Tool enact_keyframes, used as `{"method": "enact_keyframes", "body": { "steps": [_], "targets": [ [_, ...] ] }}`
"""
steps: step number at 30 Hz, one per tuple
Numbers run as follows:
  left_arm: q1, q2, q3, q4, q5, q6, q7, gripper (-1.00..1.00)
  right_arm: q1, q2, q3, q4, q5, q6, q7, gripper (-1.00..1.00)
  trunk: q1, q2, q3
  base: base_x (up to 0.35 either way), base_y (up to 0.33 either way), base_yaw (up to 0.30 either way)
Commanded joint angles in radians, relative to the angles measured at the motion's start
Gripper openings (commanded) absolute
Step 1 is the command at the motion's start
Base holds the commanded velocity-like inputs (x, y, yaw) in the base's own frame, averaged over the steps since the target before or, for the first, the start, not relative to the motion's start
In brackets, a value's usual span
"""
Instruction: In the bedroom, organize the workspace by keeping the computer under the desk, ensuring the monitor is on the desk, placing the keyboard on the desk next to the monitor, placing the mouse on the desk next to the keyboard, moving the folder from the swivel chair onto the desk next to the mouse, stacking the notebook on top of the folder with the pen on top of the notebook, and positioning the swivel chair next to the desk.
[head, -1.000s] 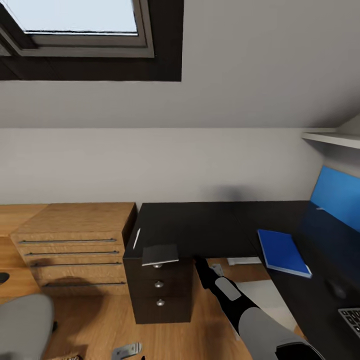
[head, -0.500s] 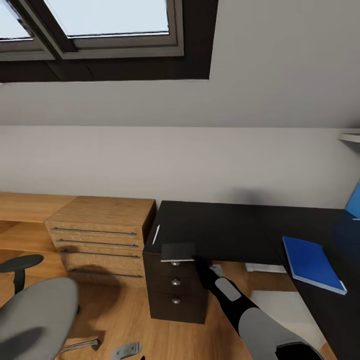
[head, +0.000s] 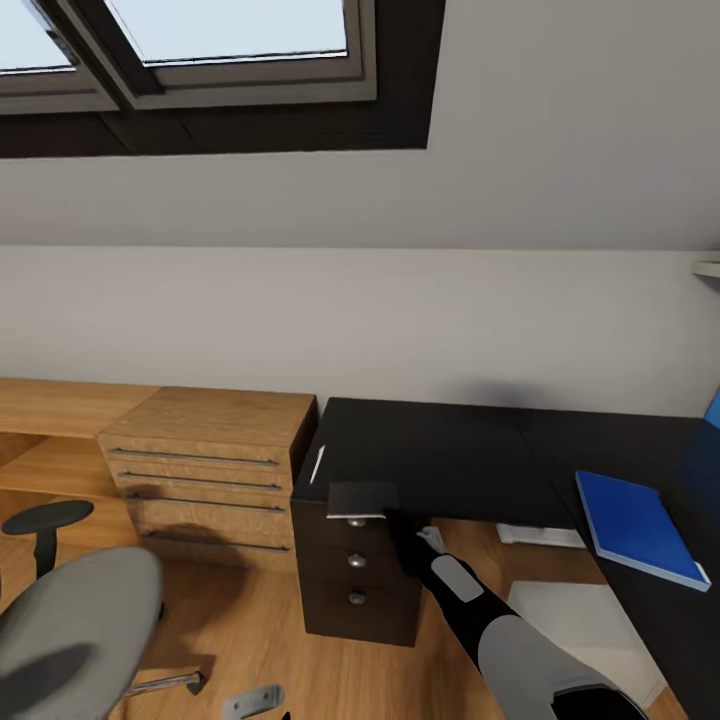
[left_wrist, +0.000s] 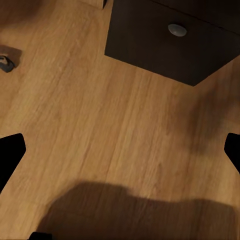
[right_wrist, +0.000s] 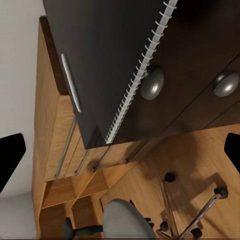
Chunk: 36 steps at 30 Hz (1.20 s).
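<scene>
Reaching toward the notebook (head: 361, 499), which overhangs the front edge of the black cabinet desk (head: 420, 455) above its silver knobs, the right gripper (head: 405, 535) has fingers spread wide; pen (head: 317, 465) lies beside it, blue folder (head: 638, 527) well apart; no writing readable

Wooden drawer unit (head: 205, 470) stands beside black knobbed cabinet (head: 355, 590).
</scene>
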Motion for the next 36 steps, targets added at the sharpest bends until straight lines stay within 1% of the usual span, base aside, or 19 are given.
{"method": "enact_keyframes", "body": {
  "steps": [1,8,17,27,28,32,34,35,36],
  "targets": [
    [0.0,0.0,-0.002,-0.002,0.007,0.003,0.008,1.0,-0.001,-0.001,0.006,0.001,-0.009,0.005,0.005,1.0,0.004,-0.008,-0.004,0.0,0.0,0.003],
    [0.0,-0.004,-0.002,0.0,0.007,0.003,0.007,1.0,0.0,-0.002,0.005,0.0,-0.011,0.025,0.015,1.0,0.031,-0.057,-0.026,0.0,0.0,0.001],
    [0.0,-0.01,-0.002,0.002,0.007,0.003,0.007,1.0,0.0,-0.003,0.002,-0.001,-0.013,0.028,0.018,1.0,0.065,-0.12,-0.054,0.0,0.0,0.0],
    [0.0,-0.011,-0.002,0.002,0.007,0.003,0.007,1.0,0.001,-0.018,-0.001,-0.001,-0.023,0.02,0.032,1.0,0.104,-0.19,-0.086,0.0,0.0,0.0],
    [0.0,-0.011,-0.002,0.002,0.007,0.003,0.007,1.0,0.001,-0.022,-0.002,-0.001,-0.027,0.019,0.044,1.0,0.108,-0.197,-0.089,0.0,0.0,0.0],
    [0.0,-0.011,-0.002,0.002,0.007,0.003,0.007,1.0,0.002,-0.025,-0.002,-0.001,-0.029,0.018,0.093,1.0,0.123,-0.225,-0.101,0.0,0.0,0.0],
    [0.0,-0.011,-0.002,0.002,0.007,0.003,0.007,1.0,0.003,-0.027,-0.002,0.0,-0.029,0.018,0.137,1.0,0.131,-0.239,-0.108,0.0,0.0,0.0],
    [0.0,-0.011,-0.002,0.002,0.007,0.003,0.007,1.0,0.003,-0.029,-0.001,0.001,-0.029,0.017,0.19,1.0,0.134,-0.246,-0.111,0.0,0.0,0.0],
    [0.0,-0.011,-0.002,0.002,0.007,0.003,0.007,1.0,0.004,-0.031,-0.001,0.002,-0.028,0.017,0.217,1.0,0.138,-0.253,-0.114,0.0,0.0,0.0]
  ]
}}
